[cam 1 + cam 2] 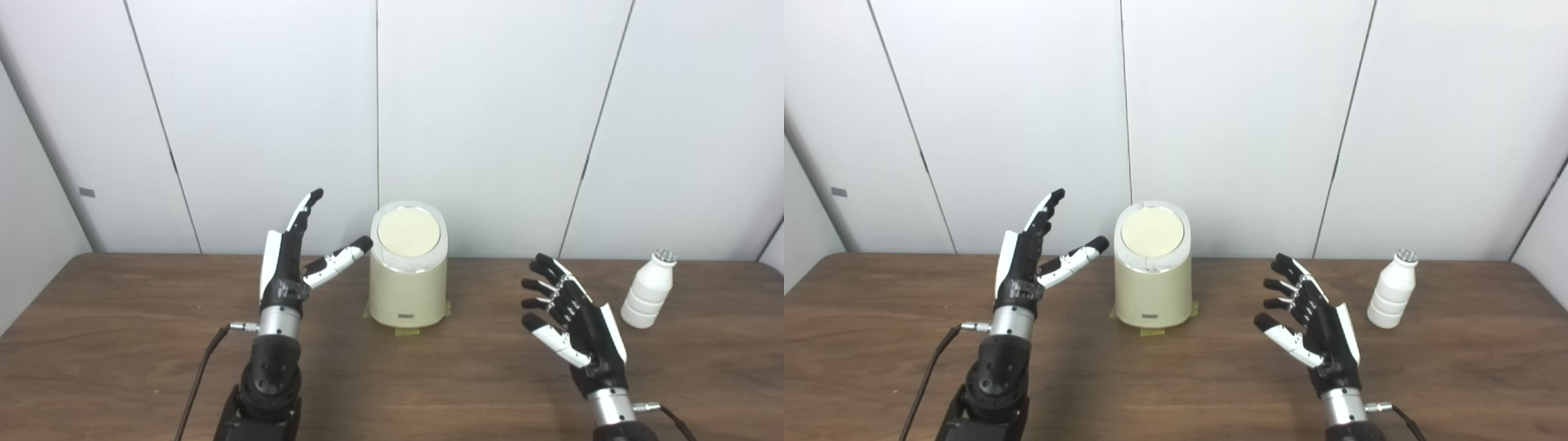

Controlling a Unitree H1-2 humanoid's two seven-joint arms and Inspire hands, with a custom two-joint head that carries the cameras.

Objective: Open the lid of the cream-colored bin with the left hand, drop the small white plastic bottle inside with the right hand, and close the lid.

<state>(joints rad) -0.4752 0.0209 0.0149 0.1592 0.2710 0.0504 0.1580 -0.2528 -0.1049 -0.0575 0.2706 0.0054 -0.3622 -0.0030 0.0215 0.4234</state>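
We see the cream-colored oval plastic bin [407,288] standing upright toward the back middle of the brown wood-grain desk [122,343], close to the white panelled wall [490,122]. Its round pale lid [408,232] lies flat in the top rim, shut. Strips of yellowish tape [407,331] show at the foot of the bin, on the desk.

The small white ribbed plastic bottle [649,290] stands upright well to the right of the bin, near the desk's far right corner, with its cap on top. Nothing touches it.

We find the left hand [288,263] raised just beside the bin on its left, holding nothing, its fingers [304,211] stretched upward and spread wide from the thumb, which reaches toward the bin's upper wall; we cannot tell whether it touches. The right hand [576,318] hovers over the desk between the bin and the bottle, apart from both, palm turned leftward, its fingers [542,288] partly open and empty. A thin dark cable [202,367] trails from the left wrist down to the picture's bottom edge.
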